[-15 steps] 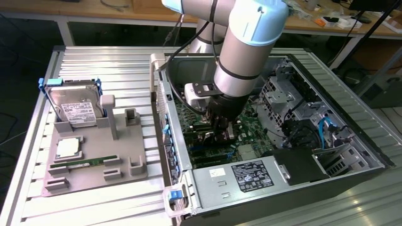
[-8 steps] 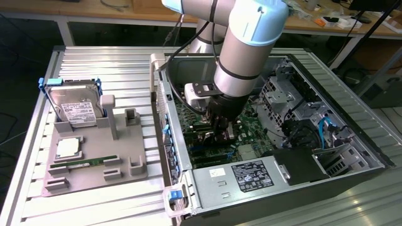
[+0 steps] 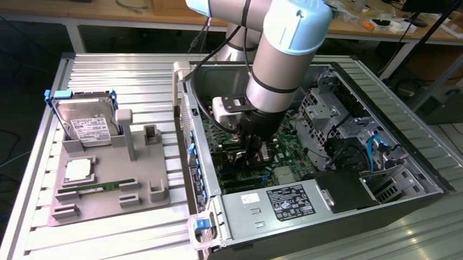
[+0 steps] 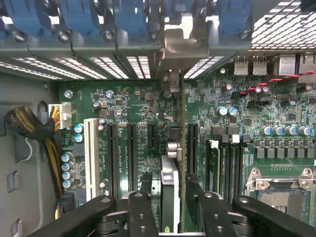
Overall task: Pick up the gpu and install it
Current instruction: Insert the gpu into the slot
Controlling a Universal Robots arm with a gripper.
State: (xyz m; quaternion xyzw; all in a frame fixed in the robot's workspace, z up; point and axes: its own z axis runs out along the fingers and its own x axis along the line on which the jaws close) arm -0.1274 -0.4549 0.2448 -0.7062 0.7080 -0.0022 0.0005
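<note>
Arm reaches down into the open PC case (image 3: 405,135), gripper (image 3: 253,156) low over the motherboard (image 3: 289,146). In the wrist view the gripper (image 4: 169,193) has its black fingers (image 4: 140,205) part open around the gpu (image 4: 170,163), one finger on each side of the card. The gpu is seen edge-on and upright: thin card, narrow green board edge running the length of it, a dark body with a silver-grey block on one face. Its silver metal end bracket (image 4: 173,42) is up against the case's rear slot wall, just below the row of blue latches (image 4: 128,17). The card stands over the motherboard's expansion slots, between the short black slot (image 4: 152,137) and the long black slot (image 4: 190,148). The white slot (image 4: 90,158) is further off, and the CPU socket (image 4: 281,190) is on the other side. Its bottom edge looks down at slot level, but whether it is fully seated can't be told from this angle. In the exterior view the card is mostly hidden behind the gripper. The power supply (image 3: 278,200) sits at the near end of the case. On the exterior view's left, well apart from the case, a grey tray (image 3: 145,195) on the slatted metal table (image 3: 137,76) holds a hard drive (image 3: 87,127), a square chip (image 3: 78,169) and a green RAM stick (image 3: 97,187).
</note>
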